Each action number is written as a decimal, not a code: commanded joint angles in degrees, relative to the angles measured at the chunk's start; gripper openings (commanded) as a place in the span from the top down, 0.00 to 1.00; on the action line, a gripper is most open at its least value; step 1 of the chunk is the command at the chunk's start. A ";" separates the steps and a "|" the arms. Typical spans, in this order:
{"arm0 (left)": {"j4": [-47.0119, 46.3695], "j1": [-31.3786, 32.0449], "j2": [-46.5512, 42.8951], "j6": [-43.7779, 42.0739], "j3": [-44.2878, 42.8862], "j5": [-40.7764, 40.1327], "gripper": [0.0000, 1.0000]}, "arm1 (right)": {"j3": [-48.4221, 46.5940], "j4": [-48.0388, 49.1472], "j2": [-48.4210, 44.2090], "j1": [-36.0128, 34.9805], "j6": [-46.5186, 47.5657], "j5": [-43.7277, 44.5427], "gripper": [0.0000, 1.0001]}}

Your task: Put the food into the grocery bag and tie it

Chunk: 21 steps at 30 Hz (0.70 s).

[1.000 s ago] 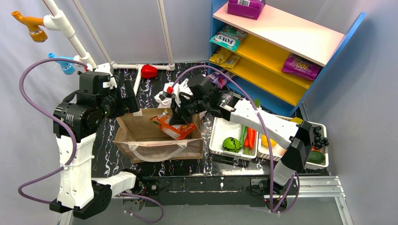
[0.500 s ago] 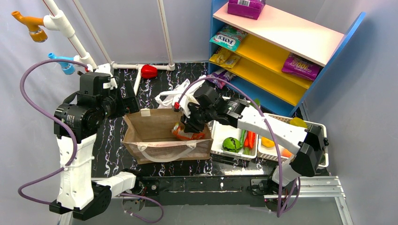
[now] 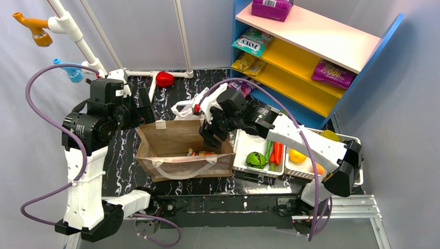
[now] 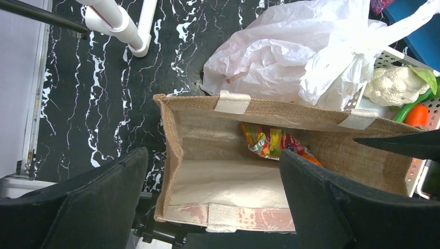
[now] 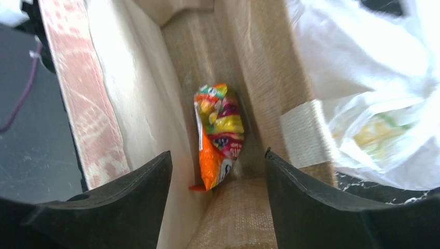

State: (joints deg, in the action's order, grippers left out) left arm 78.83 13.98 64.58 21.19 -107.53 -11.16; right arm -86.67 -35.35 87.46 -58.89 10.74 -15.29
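The grocery bag (image 3: 182, 109), crumpled white plastic, lies behind a brown burlap tote (image 3: 179, 166); it also shows in the wrist views (image 4: 280, 52) (image 5: 363, 78). Toy food fills white trays (image 3: 244, 145) at right: a green vegetable (image 3: 255, 159), a carrot (image 3: 277, 153), a cauliflower (image 4: 394, 85). An orange snack packet (image 5: 218, 135) (image 4: 270, 142) lies loose at the tote's bottom. My right gripper (image 3: 210, 136) (image 5: 217, 171) is open over the tote's right end, empty. My left gripper (image 3: 145, 106) (image 4: 212, 171) hangs wide open above the tote's left end, holding nothing.
A blue shelf unit (image 3: 311, 46) with snack packets stands at the back right. A white pipe frame (image 3: 150, 72) runs along the back left, with a red toy (image 3: 164, 79) beside it. The tote's stiff rim (image 4: 290, 110) stands between both grippers and the white bag.
My right gripper carried the orange packet down into the brown tote and opened; the packet now lies loose at the bottom. The tote shifted slightly right. The left arm stayed still.
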 commanded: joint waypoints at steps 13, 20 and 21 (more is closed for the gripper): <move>-2.97 -0.35 -0.79 -0.93 1.61 3.31 0.02 | -18.33 10.38 -2.14 1.17 -9.16 17.63 0.02; -2.88 -0.39 -1.45 -0.39 2.28 5.16 0.02 | -32.32 9.61 4.91 8.72 -8.45 18.67 0.02; -2.75 -0.36 -1.69 -0.50 2.37 5.09 0.02 | -33.69 9.88 5.57 10.17 -8.46 17.85 0.02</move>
State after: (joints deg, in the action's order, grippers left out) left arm 75.79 13.98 64.36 20.99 -105.51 -7.40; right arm -113.80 -28.01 89.95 -53.52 2.48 0.78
